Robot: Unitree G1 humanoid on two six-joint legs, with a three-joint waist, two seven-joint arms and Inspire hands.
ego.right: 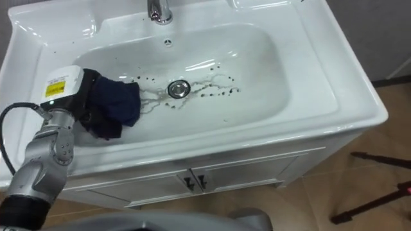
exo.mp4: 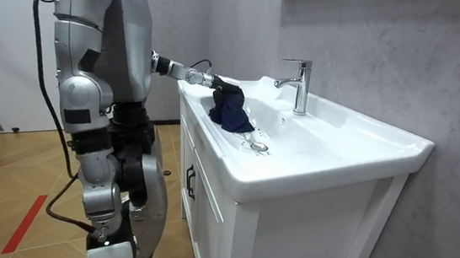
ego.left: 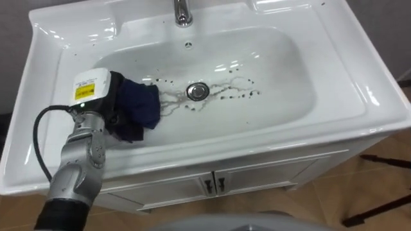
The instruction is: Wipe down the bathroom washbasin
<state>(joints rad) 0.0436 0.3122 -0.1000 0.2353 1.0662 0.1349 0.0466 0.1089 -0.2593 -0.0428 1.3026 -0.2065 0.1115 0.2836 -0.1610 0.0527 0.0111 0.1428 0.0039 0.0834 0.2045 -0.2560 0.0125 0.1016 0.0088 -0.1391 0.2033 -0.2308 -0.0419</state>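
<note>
White ceramic basin (ego.left: 334, 96) on a white cabinet (ego.left: 257, 179), centre of frame. Chrome tap (ego.left: 183, 11) at top centre. Metal drain (ego.left: 198, 90) in the middle of the bowl, with dark specks (ego.left: 237, 93) scattered around it. Dark blue cloth (ego.left: 141, 106), bunched, against the bowl's left slope, just left of the drain. Left hand (ego.left: 106, 96), left of frame, with fingers curled into the cloth and gripping it. Robot stands at the cabinet's front.
</note>
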